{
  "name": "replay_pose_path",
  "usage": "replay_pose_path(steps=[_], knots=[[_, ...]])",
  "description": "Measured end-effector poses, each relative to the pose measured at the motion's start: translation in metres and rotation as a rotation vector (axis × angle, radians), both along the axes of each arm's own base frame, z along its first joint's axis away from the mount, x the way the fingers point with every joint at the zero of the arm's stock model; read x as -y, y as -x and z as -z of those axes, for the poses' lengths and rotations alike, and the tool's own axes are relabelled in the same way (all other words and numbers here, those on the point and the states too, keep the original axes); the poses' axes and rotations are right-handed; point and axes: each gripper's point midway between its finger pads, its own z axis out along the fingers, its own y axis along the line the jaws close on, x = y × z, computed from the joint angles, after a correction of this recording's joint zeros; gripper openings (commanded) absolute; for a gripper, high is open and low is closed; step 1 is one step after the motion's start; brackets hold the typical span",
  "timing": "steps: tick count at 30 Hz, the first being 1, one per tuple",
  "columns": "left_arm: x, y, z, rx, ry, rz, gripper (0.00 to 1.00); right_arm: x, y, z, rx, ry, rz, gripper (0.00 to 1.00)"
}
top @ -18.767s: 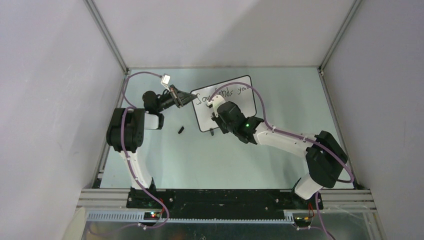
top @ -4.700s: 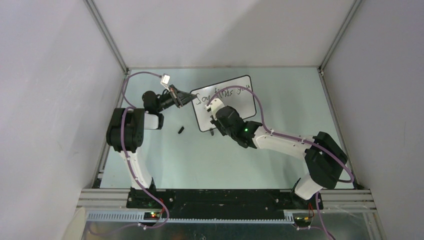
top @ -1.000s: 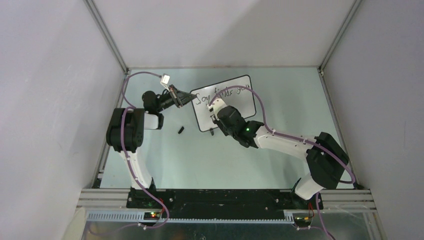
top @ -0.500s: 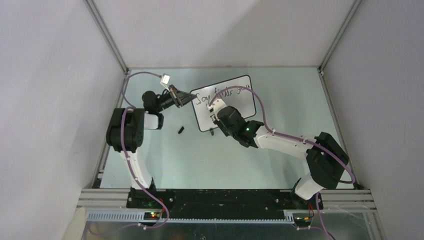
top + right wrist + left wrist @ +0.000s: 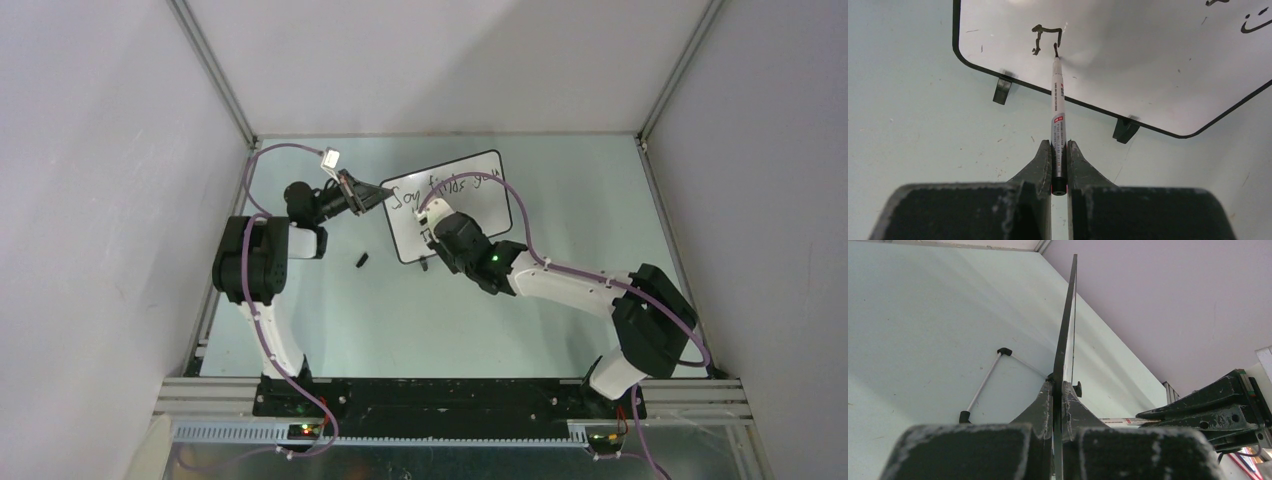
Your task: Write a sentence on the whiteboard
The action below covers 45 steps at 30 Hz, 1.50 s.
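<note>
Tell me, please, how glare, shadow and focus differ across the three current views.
Right wrist view: a glare patch on the whiteboard at the picture's top, a soft shadow beside the marker tip, strokes sharp, right fingers blurred. Left wrist view: board edge-on and crisp, left fingers soft. Top external view: even light, the sentence tiny, a cable crossing it.

The whiteboard (image 5: pixel 404 236) carries a handwritten black sentence (image 5: pixel 406 197) reading roughly "Joy finds you". The small print on the marker (image 5: pixel 1058 111) cannot be read.
</note>
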Motion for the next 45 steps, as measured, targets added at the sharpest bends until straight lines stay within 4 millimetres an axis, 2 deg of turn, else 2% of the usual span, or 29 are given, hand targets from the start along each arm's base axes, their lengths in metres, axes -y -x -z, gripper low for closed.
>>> replay_pose_path(steps=[6, 11, 28, 45], knots=[[0.0, 0.0, 0.0, 0.0, 0.0, 0.0, 0.0, 0.007, 0.0, -0.013, 0.039, -0.068, 0.022, 0.0], [0.0, 0.0, 0.0, 0.0, 0.0, 0.0, 0.0, 0.011, -0.009, -0.025, 0.068, -0.113, 0.045, 0.0], [0.0, 0.0, 0.0, 0.0, 0.0, 0.0, 0.0, 0.021, -0.016, -0.019, 0.05, -0.106, 0.082, 0.0], [0.0, 0.0, 0.0, 0.0, 0.0, 0.0, 0.0, 0.015, -0.021, -0.016, 0.032, -0.082, 0.081, 0.0]])
